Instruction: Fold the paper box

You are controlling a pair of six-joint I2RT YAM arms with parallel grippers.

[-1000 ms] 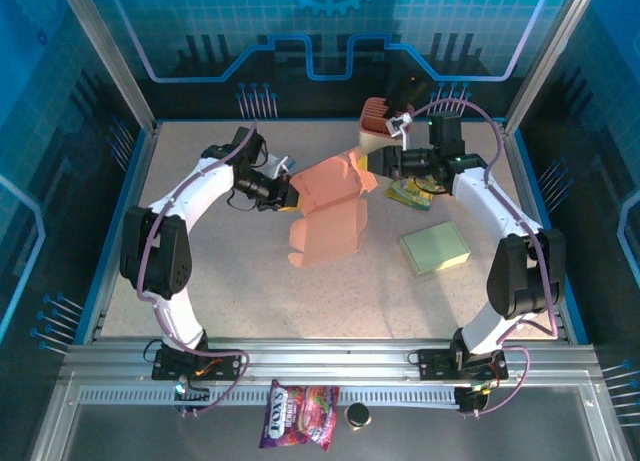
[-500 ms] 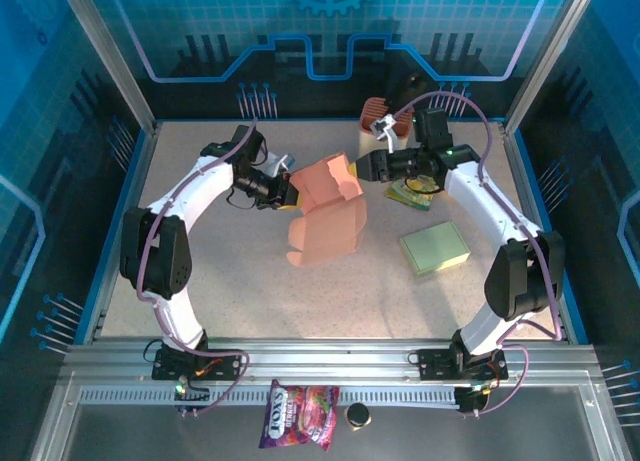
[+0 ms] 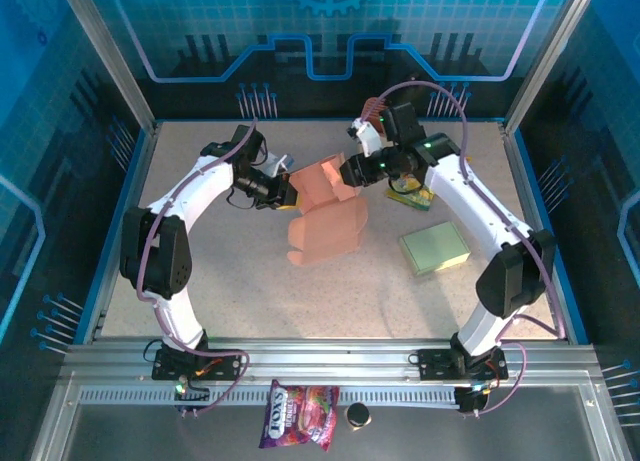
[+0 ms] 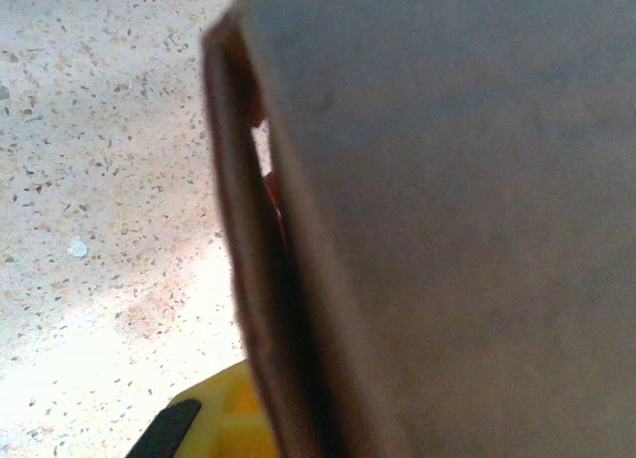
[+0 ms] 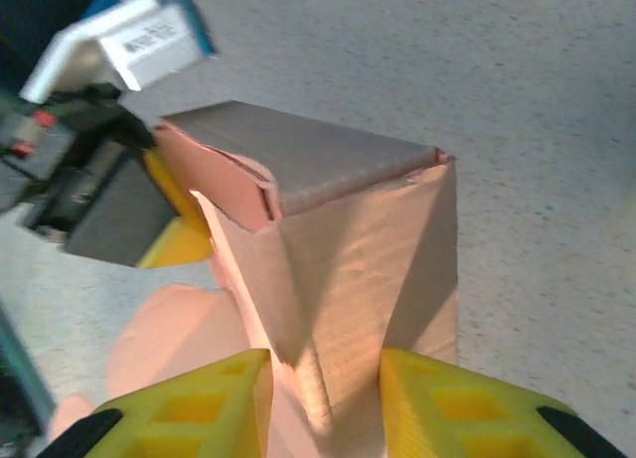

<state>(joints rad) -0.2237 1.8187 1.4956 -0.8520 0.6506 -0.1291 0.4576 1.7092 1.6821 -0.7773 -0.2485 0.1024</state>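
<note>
Your right tool (image 5: pixel 323 383) moved left, now part open at the box (image 3: pixel 325 231) flap. Left tool (image 3: pixel 287 194) clamps its edge.

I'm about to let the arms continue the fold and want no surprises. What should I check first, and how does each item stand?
1. The left gripper is shut on the paper box at its left edge: ok.
2. The right gripper is part open around the box's upper fold, not yet pressing it: not ok.
3. Box fully closed: not ok, a flap corner gapes in the right wrist view.
4. Box bottom resting on the table: cannot tell.
5. The green notepad lies apart from the box: ok.
</note>
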